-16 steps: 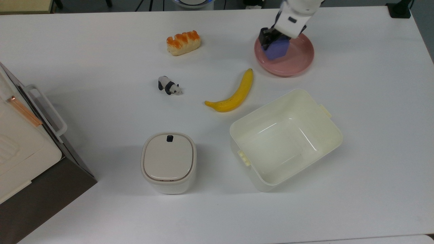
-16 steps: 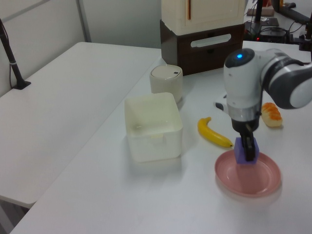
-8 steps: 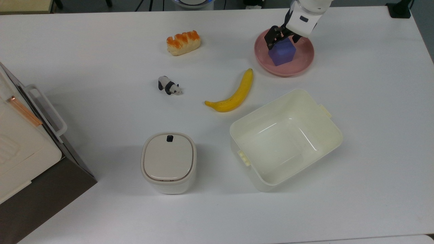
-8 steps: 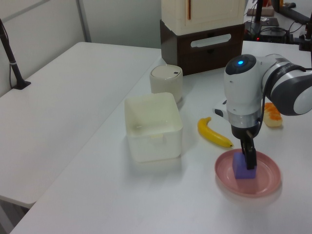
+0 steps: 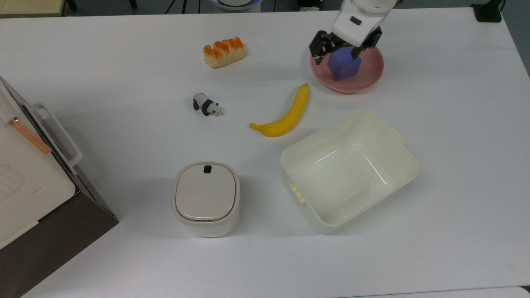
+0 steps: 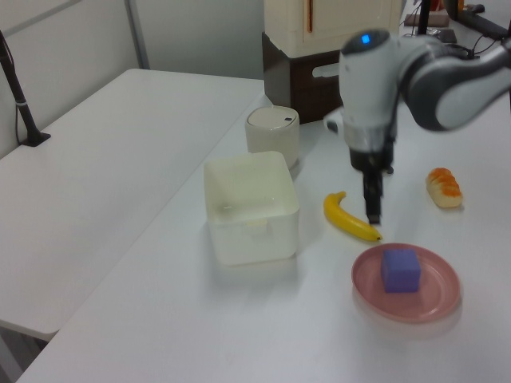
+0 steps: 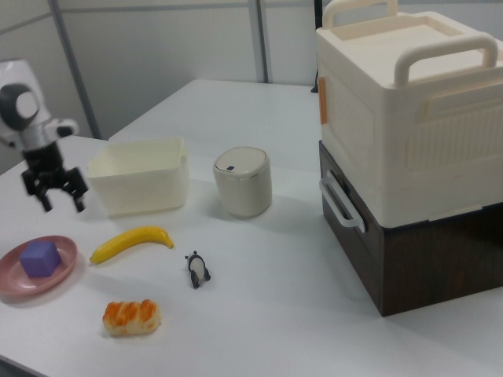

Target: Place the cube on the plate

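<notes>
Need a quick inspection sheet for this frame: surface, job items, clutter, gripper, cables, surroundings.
Surface: white table, no spills seen.
Job's things: cube sits flat on the pink plate, free of the fingers.
Clutter: banana, panda figure, bread, cream tub, lidded bin.
Gripper: gripper open, raised above the table beside the plate, holding nothing.
Cables: dark cable on a neighbouring table at the left view's left; none on the work surface.
Surroundings: cream box stacked on a dark box at the table's edge; wall panels behind.
</notes>
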`<state>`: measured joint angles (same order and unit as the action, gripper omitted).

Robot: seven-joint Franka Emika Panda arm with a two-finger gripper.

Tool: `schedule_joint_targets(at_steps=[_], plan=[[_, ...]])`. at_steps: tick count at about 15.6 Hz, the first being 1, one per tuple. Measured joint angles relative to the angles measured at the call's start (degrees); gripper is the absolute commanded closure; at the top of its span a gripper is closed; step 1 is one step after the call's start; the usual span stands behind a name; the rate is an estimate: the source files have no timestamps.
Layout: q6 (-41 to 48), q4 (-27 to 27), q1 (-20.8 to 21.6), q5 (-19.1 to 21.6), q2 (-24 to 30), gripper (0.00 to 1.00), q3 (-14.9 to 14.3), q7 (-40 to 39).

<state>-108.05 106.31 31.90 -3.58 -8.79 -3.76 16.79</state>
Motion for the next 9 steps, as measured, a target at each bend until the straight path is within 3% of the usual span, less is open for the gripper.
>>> schedule_joint_targets(at_steps=[5, 9], plan=[[4.4, -7.2, -10.6, -0.4, 0.4, 0.0, -0.6, -0.7], [11.0, -12.4, -18.2, -0.4, 2.0, 0.0, -0.8, -6.9]])
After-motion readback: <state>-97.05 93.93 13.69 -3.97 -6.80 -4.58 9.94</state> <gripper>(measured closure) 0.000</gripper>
